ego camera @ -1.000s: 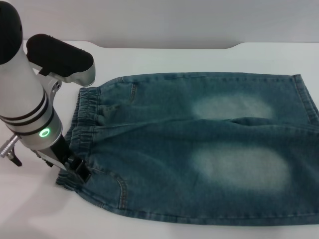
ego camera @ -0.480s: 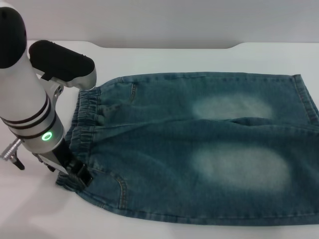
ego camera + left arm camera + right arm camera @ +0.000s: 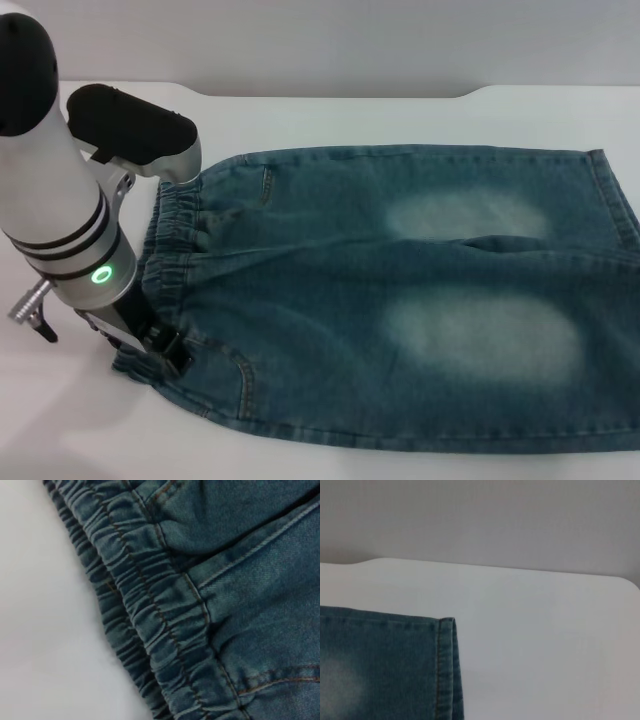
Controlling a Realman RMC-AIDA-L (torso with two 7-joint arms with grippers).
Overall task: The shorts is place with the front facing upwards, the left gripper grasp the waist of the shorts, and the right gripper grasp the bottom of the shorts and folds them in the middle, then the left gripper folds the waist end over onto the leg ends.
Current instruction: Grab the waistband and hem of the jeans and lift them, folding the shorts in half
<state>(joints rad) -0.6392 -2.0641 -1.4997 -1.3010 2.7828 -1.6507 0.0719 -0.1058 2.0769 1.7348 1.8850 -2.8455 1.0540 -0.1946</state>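
Blue denim shorts [image 3: 400,290] lie flat on the white table [image 3: 330,110], front up, with the elastic waist [image 3: 168,250] at the left and the leg ends at the right. My left gripper [image 3: 162,350] is low at the near corner of the waist, touching the fabric there. In the left wrist view the gathered waistband [image 3: 150,610] runs diagonally across the picture from close up. In the right wrist view one leg hem corner [image 3: 445,665] lies flat on the table. My right gripper is out of view.
The table's far edge [image 3: 330,95] runs behind the shorts, with a grey wall beyond. Bare white table [image 3: 60,420] lies left of the waist and along the near side.
My left arm has shifted slightly right and down, bringing the gripper further onto the near corner of the waist. The shorts have not moved.
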